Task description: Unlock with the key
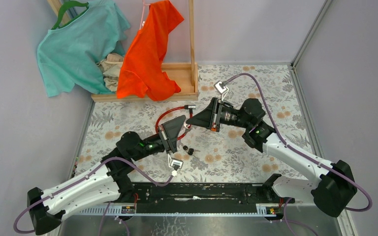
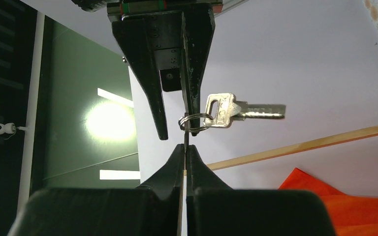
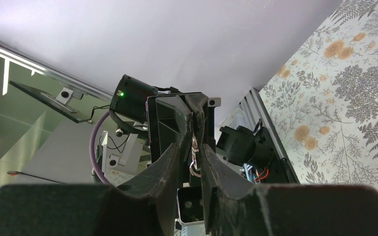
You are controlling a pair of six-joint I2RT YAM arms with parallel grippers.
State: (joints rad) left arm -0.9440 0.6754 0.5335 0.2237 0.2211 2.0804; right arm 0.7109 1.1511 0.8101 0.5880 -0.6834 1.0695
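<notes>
Top external, floral table [image 1: 236, 157], lilac walls [image 1: 256, 29], wooden rack [image 1: 182, 73], orange shirt [image 1: 150, 54]

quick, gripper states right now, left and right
left gripper: shut on a thin strip by the key ring.
right gripper: jaws narrow around the ring; cannot tell if it grips.

Bright, even light, soft shadows (one lamp [image 2: 109, 123] blooms with glare).
</notes>
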